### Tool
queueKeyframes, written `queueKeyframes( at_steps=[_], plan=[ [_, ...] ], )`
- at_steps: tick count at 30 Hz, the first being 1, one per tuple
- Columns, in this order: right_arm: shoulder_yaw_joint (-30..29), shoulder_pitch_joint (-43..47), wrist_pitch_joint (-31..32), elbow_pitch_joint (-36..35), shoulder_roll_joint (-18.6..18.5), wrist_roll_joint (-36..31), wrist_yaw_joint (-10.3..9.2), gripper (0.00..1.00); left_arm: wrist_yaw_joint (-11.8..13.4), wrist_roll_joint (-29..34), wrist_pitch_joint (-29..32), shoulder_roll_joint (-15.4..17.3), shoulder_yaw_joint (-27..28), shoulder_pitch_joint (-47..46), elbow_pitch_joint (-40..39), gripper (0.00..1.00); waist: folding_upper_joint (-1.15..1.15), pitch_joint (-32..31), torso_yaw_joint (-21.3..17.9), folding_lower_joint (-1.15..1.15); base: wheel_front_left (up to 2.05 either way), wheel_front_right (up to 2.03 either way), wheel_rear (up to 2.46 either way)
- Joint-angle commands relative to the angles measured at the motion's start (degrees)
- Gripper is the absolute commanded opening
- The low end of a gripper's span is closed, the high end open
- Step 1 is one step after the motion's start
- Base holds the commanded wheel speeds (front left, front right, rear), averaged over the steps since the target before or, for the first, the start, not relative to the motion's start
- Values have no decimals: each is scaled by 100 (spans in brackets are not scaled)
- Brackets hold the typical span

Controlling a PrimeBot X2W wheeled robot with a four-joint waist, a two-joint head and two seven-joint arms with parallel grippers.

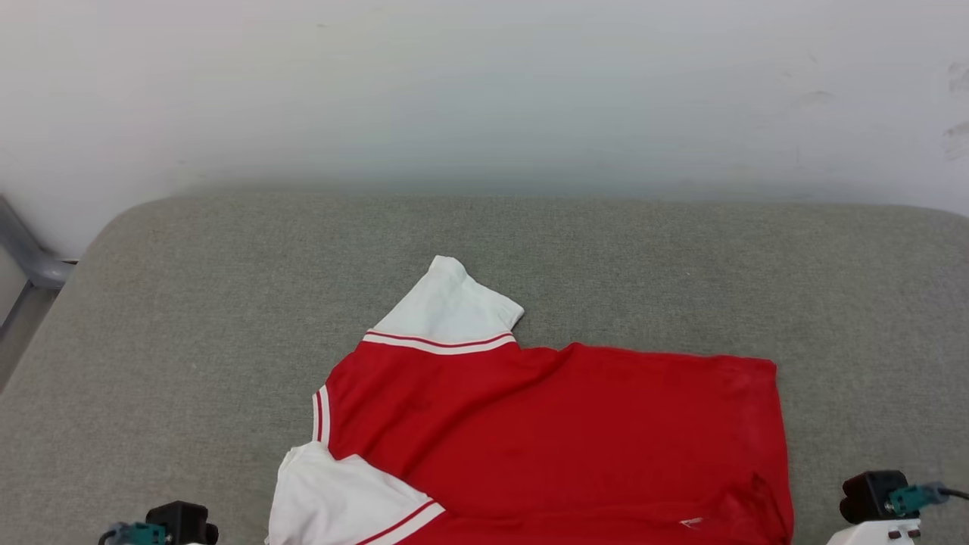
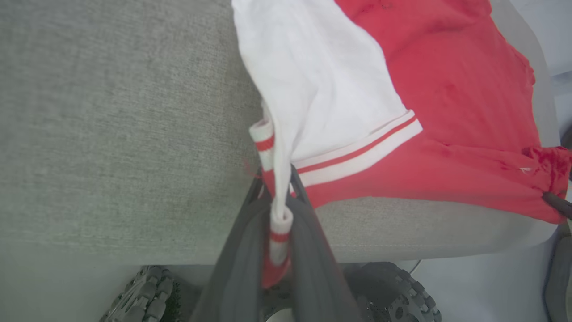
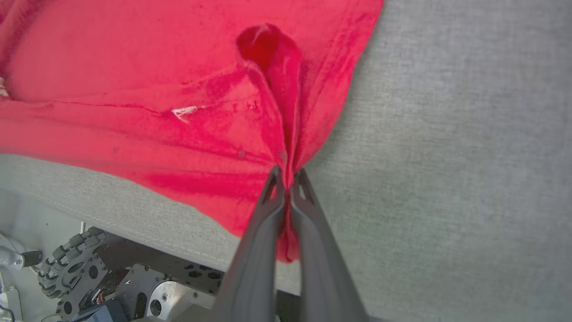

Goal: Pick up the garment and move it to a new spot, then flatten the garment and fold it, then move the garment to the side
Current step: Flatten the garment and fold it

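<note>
Head view: The red jersey lies on the near half of a grey padded surface, which backs onto a pale wall. One white sleeve points toward the wall. The second sleeve and the near edge of the jersey are cut off by the bottom of the frame. Dark wrist housings sit at the lower left and lower right; finger state cannot be read here.

Left wrist view: The left gripper is pinched on the striped sleeve cuff, which runs down between the fingers and hides their inner faces. A dark finger touches the red hem at the right edge, mostly cropped.

Right wrist view: The right gripper is pressed together on the red hem corner; the cloth bunches into a raised fold above the tips. A small white tag is too small to read.
</note>
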Motion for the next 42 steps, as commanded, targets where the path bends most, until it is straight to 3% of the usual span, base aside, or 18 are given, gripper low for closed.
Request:
queueKeyframes(
  at_steps=[1, 4, 5, 6, 7, 8, 12, 17, 18, 27, 34, 42],
  plan=[
    [-93, 140, -80, 62, 56, -43, -2, 0, -40, 54, -88, -56, -26, -116, 90, 0, 0, 17, 21, 1, 0, 0, 0],
    [-174, 245, -137, 137, 147, -93, -2, 0, -66, 105, -113, -157, -109, -203, 240, 4, 0, 36, 27, 1, 0, 0, 0],
    [-226, 276, -202, 148, 203, -92, -2, 0, -87, 89, -126, -215, -138, -261, 311, 25, 0, 45, 29, 1, 0, 0, 0],
    [-283, 310, -270, 170, 238, -120, -2, 48, -130, 56, -85, -263, -185, -295, 394, 30, 0, 56, 26, 1, 0, 0, 0],
    [-300, 355, -327, 193, 264, -143, -2, 100, -170, 72, -89, -285, -204, -344, 474, 43, 0, 67, 24, 1, 0, 0, 0],
    [-360, 353, -586, 158, 347, -171, -2, 100, -217, 117, -183, -338, -213, -484, 596, 100, 0, 81, 15, 1, 0, 0, 0],
    [-322, 327, -1042, 67, 402, -191, -1, 100, -230, 212, -309, -356, -212, -600, 686, 100, 0, 84, -18, 1, 0, 0, 0],
    [-401, 95, -2288, -138, 507, -384, -2, 100, -116, 636, -861, -296, -128, -820, 507, 100, 0, 57, -89, 1, 0, 0, 0],
    [-401, 95, -2288, -138, 507, -384, -2, 100, -116, 636, -861, -296, -128, -820, 507, 100, 0, 57, -89, 1, 0, 0, 0],
    [-609, -301, -3492, -526, 699, -994, -2, 100, 67, 1443, -2094, -410, -10, -1265, 160, 100, 0, 134, -216, 1, 0, 0, 0],
    [-582, -737, -3751, -1111, 852, -1350, -2, 100, 16, 1920, -2861, -461, 36, -1809, 77, 100, 0, 732, -398, 1, 0, 0, 0],
    [-574, -1188, -3670, -1653, 1036, -1569, -2, 100, -273, 1944, -2865, -405, 101, -2952, 445, 100, 0, 1656, -634, 1, 0, 0, 0]
  ],
)
